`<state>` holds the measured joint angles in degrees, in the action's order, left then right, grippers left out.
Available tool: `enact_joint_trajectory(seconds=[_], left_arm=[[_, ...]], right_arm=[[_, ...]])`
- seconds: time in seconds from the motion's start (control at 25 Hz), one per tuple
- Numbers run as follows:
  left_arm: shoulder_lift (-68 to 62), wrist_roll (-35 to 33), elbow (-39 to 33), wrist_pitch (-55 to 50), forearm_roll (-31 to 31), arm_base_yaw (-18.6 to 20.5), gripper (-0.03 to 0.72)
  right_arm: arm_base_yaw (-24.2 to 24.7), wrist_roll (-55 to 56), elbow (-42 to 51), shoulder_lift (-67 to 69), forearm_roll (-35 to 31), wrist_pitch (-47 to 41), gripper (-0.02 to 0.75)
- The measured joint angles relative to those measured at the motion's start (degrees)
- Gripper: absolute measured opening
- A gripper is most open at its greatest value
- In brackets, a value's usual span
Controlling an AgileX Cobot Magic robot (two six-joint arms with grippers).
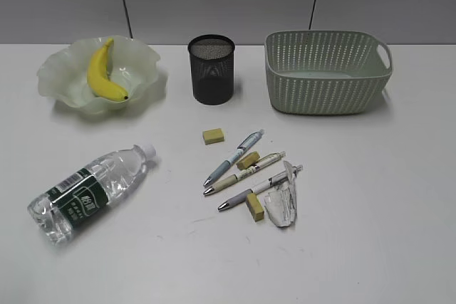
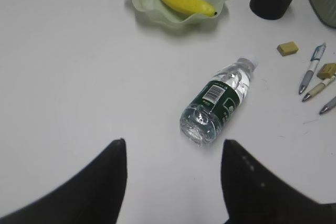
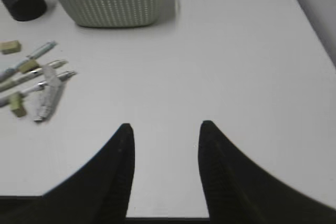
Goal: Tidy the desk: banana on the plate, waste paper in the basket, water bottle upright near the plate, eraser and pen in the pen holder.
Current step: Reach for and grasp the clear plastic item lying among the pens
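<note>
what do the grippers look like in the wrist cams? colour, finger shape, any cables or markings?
Both the left gripper and the right gripper show two plain matte black fingers, broad at the base and curving to a narrow tip. No cables or markings are visible. The arms themselves are out of frame.

Matt white desk [image 1: 370, 211], glossy clear plastic water bottle [image 1: 89, 194], black metal-mesh pen holder [image 1: 211, 69], perforated plastic basket [image 1: 324, 80].
</note>
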<state>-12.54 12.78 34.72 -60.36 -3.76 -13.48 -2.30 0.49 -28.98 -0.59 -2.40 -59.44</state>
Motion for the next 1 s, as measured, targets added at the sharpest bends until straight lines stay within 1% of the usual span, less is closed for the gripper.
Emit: enact_joint_trajectory(seconds=[0.08, 0.2, 0.36, 0.52, 0.6, 0.72, 1.0], left_arm=[[4.92, -0.14, -2.36, -0.02, 0.05, 0.0, 0.426], [10.74, -1.21, -3.56, -0.46, 0.1, 0.0, 0.42], [12.89, -2.81, -3.81, -0.46, 0.21, 0.0, 0.411], [12.89, -4.14, -3.81, -0.46, 0.74, 0.0, 0.4], [12.89, -4.37, -3.81, -0.46, 0.77, 0.0, 0.398], [12.89, -4.44, -3.81, -0.46, 0.84, 0.0, 0.391], [12.89, -4.48, -3.81, -0.41, 0.84, 0.0, 0.389]], right_arm=[[0.0, -1.56, 0.0, 0.0, -5.35, 0.2, 0.331], [0.0, -8.24, -0.25, 2.9, -12.33, 0.59, 0.331], [-0.2, -15.02, -0.95, 11.73, -17.21, 3.13, 0.331], [-3.69, -23.05, -1.11, 21.41, -24.52, 7.18, 0.331], [-5.85, -24.77, -1.48, 27.42, -26.17, 8.15, 0.331], [-8.53, -26.78, -3.67, 38.76, -26.72, 8.73, 0.331], [-13.98, -27.9, -14.95, 64.71, -26.27, 8.86, 0.331]])
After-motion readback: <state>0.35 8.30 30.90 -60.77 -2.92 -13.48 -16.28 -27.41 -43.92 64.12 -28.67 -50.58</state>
